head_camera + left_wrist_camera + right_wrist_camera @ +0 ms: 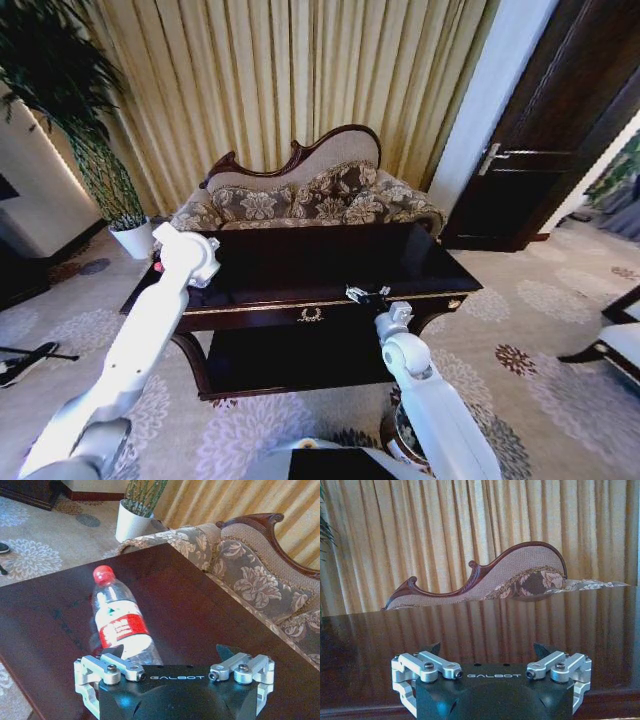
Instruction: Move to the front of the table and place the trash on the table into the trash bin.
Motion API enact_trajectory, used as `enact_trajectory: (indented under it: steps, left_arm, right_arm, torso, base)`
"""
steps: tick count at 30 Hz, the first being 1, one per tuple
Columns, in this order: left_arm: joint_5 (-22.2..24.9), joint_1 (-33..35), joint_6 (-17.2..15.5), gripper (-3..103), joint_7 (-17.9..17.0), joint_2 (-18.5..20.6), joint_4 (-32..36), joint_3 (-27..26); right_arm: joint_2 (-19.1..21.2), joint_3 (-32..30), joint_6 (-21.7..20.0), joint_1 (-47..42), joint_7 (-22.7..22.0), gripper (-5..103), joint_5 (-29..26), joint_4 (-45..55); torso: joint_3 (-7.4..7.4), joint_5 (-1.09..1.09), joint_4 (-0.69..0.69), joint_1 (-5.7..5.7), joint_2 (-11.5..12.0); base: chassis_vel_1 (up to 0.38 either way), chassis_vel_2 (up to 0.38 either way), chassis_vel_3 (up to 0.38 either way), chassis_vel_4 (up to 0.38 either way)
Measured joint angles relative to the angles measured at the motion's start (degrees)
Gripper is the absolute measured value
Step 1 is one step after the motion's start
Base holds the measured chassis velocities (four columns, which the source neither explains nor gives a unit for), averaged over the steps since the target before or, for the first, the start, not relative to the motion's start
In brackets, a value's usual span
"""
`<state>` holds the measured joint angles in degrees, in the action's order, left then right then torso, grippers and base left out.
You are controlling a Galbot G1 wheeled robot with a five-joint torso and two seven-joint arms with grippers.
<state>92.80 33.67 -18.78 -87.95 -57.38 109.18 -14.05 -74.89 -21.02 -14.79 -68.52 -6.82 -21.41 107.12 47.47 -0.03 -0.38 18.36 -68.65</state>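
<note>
Left gripper (172, 667) fingers spread, empty, above the bottle (120, 622); right gripper (490, 667) likewise spread and empty, but away from the bottle.

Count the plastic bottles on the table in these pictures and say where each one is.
1. The plastic bottle lies on its side on the table, just ahead of the left gripper; others may be hidden.

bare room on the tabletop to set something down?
Free: the table top from its middle to its right end, ahead of the right gripper. Crowded: the left end, where the bottle lies under the left gripper.
</note>
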Motion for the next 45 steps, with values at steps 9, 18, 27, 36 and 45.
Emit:
enact_trajectory:
  steps: [9,18,27,36,45]
  left_arm:
    - [0.6,3.9,-0.9,100,0.2,1.6,1.7,-3.9]
    - [1.8,8.4,-1.7,100,1.0,3.2,4.7,-8.0]
    - [3.4,12.4,-2.5,100,1.7,5.5,6.3,-13.1]
    - [5.2,11.1,-3.8,100,3.9,6.7,3.5,-15.3]
    - [5.2,8.5,-4.2,100,5.1,5.5,0.4,-14.2]
  right_arm:
    - [-0.7,0.4,0.1,-0.5,0.0,100,0.1,0.7]
    - [2.5,-1.8,-4.7,1.2,0.0,100,-6.4,11.6]
    - [5.4,-2.6,-6.6,1.1,0.0,100,-8.5,15.0]
    - [6.1,-2.7,-6.6,0.7,0.0,100,-8.6,14.8]
    - [6.1,-2.7,-6.2,1.1,0.0,100,-8.5,13.3]
  torso:
    - [0.02,0.03,0.03,0.00,0.0]
    - [0.02,0.04,0.01,0.02,0.0]
    - [0.02,0.03,0.01,0.02,0.0]
    - [0.02,0.03,0.00,0.01,0.0]
    - [0.02,0.03,0.01,0.01,0.0]
  base:
    - [0.000,0.000,0.000,0.000]
    - [0.000,0.000,0.000,0.000]
    - [0.000,0.000,0.000,0.000]
    - [0.000,0.000,0.000,0.000]
    - [0.000,0.000,0.000,0.000]
